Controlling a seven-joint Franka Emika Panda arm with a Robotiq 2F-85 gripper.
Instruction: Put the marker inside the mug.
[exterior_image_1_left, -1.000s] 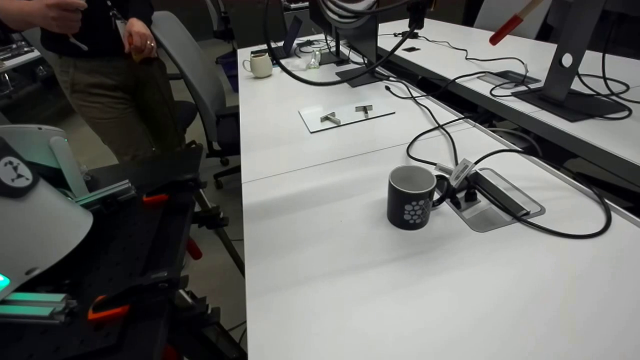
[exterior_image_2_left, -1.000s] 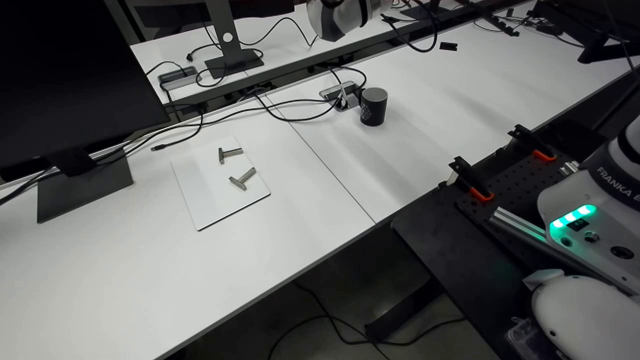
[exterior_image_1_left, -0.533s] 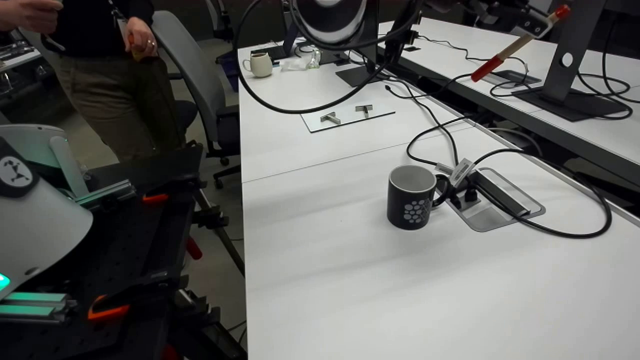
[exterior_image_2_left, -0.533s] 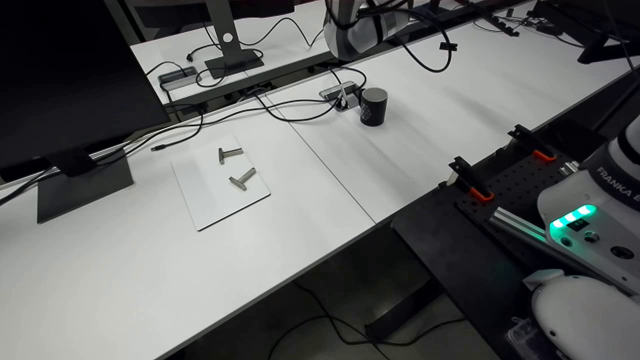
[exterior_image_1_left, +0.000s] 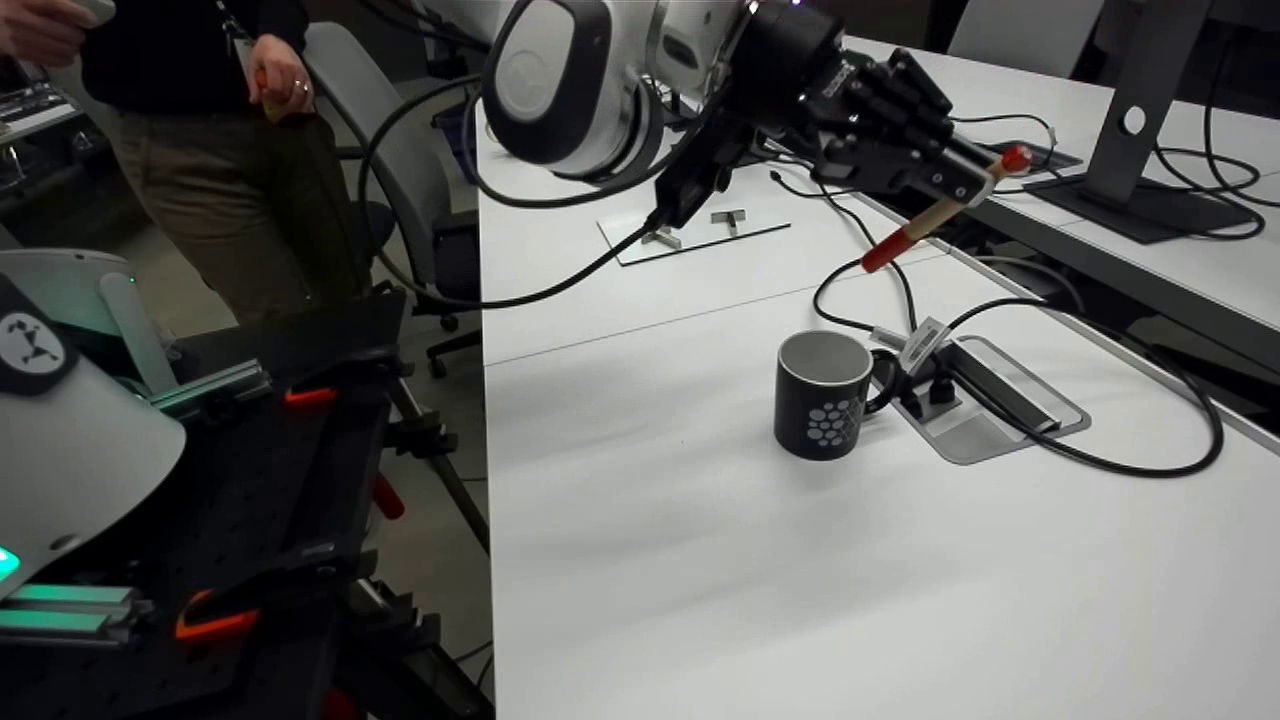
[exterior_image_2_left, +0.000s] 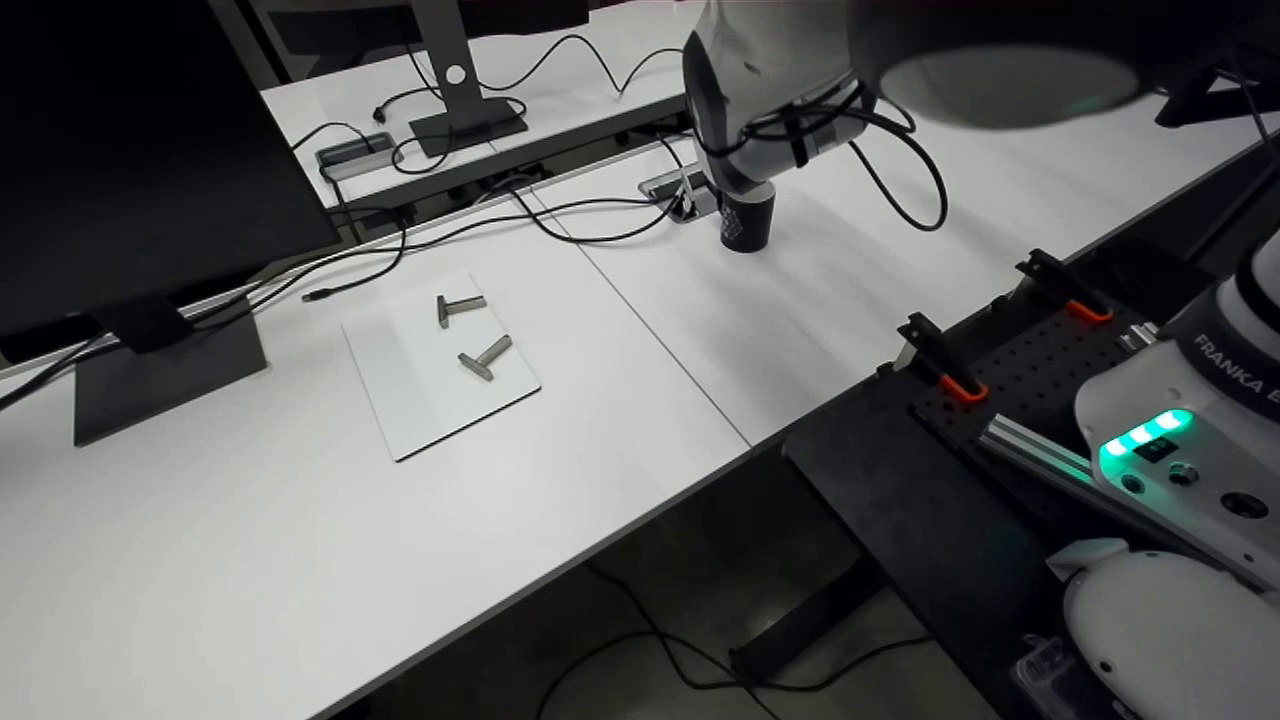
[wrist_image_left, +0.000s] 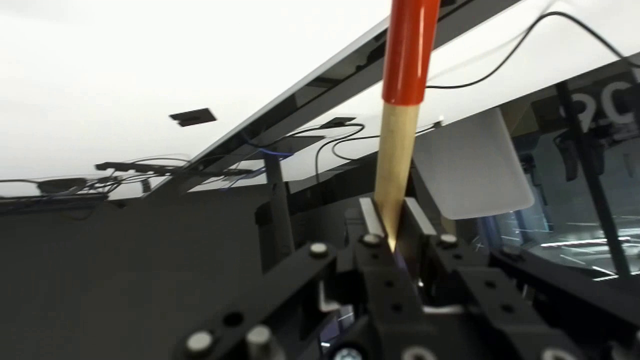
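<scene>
At left, a person (exterior_image_1_left: 205, 180) stands near a grey chair (exterior_image_1_left: 385, 150); to the right, a black mug (exterior_image_1_left: 815, 405) sits upright on a white table (exterior_image_1_left: 660, 560); higher and farther right, the robot's gripper (exterior_image_1_left: 974, 188) pinches the red-and-tan marker (exterior_image_1_left: 932, 217), slanting in mid-air, apart from the mug.

FRANKA E, cut off there, reads clearly on the dark band (exterior_image_2_left: 1232, 352) round the white robot base (exterior_image_2_left: 1210, 455), and I see a branching sign (exterior_image_1_left: 31, 341) on its round badge (exterior_image_1_left: 30, 346). The black mug (exterior_image_1_left: 815, 395) wears a pale print (exterior_image_1_left: 832, 425) of dots and lattice; the white cable tag (exterior_image_1_left: 924, 345) has markings too small for me. In the wrist view, large pale characters (wrist_image_left: 606, 102) stand on a dark surface (wrist_image_left: 549, 110), unreadable to me.
</scene>
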